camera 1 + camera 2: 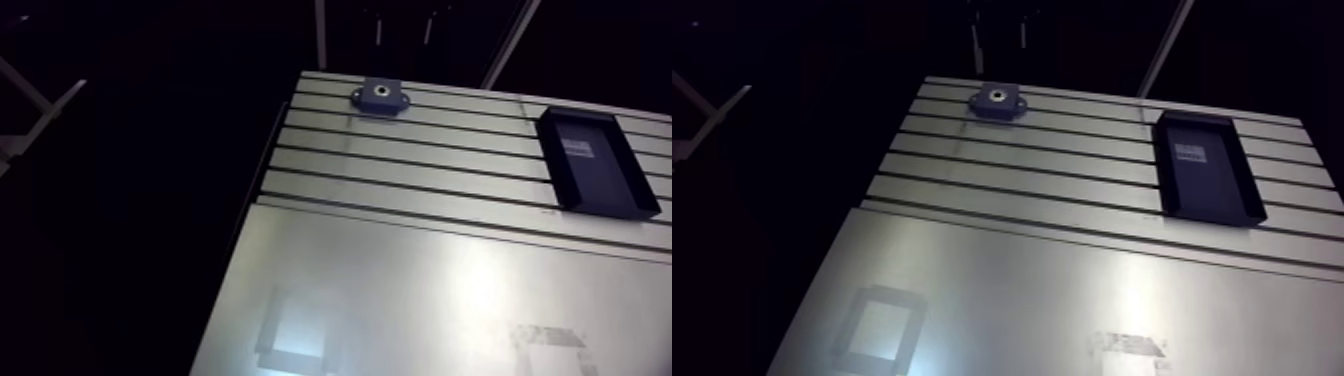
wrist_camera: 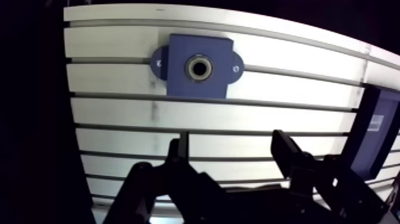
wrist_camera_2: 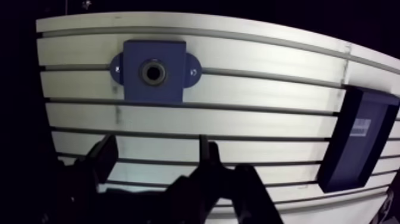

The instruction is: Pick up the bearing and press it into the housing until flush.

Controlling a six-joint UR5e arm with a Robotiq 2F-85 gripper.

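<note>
The blue housing [image 2: 198, 65] lies flat on the slotted table near its far edge, also seen in the arm view [image 1: 380, 97]. A shiny metal ring, the bearing [image 2: 198, 67], sits inside the housing's round bore; whether it lies level with the face I cannot tell. In the wrist view my gripper [image 2: 229, 146] hovers over the table short of the housing. It is open, with nothing between its dark fingers [image 2: 178, 149]. The gripper does not show in the arm view.
A dark rectangular tray [image 1: 597, 160] with a small label inside lies on the table to the gripper's right [image 2: 372, 134]. The table's left edge [image 1: 255, 190] drops into darkness. A smooth metal plate [image 1: 420, 290] covers the near part of the table.
</note>
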